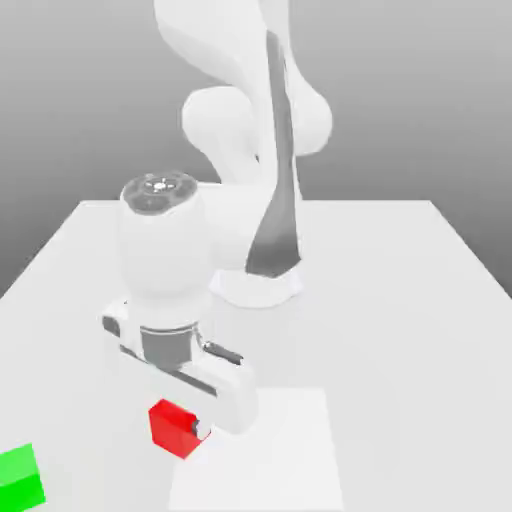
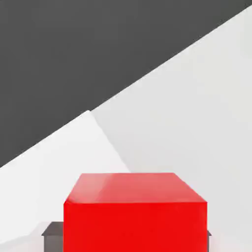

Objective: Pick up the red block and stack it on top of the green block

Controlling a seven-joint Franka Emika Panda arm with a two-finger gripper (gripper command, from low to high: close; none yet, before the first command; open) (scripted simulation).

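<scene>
Nearest the camera in the exterior view is a green block (image 1: 20,480), at the lower corner on the exterior view's left. The picture's edge cuts it off, so its full shape cannot be seen.

The red block (image 1: 173,430) is in the gripper (image 2: 135,236), which is closed on it, one finger (image 2: 53,237) against each of two opposite sides. In the exterior view the block is below the hand (image 1: 190,380), and well apart from the green block, towards the exterior view's right. One finger partly covers it there; the other is hard to make out. In the hand view the red block is large and close, running out of the frame, and it hides most of both fingers. Whether it touches the table (image 1: 400,350) cannot be told.

The white robot arm (image 1: 165,250) leaves the exterior view at the top, and it covers part of its own base (image 1: 256,290). A brighter white rectangle (image 1: 265,460) on the pale table is partly behind the hand.

Counted, there are one red block, one green block, one arm, two fingers, one table and one bright rectangle.
</scene>
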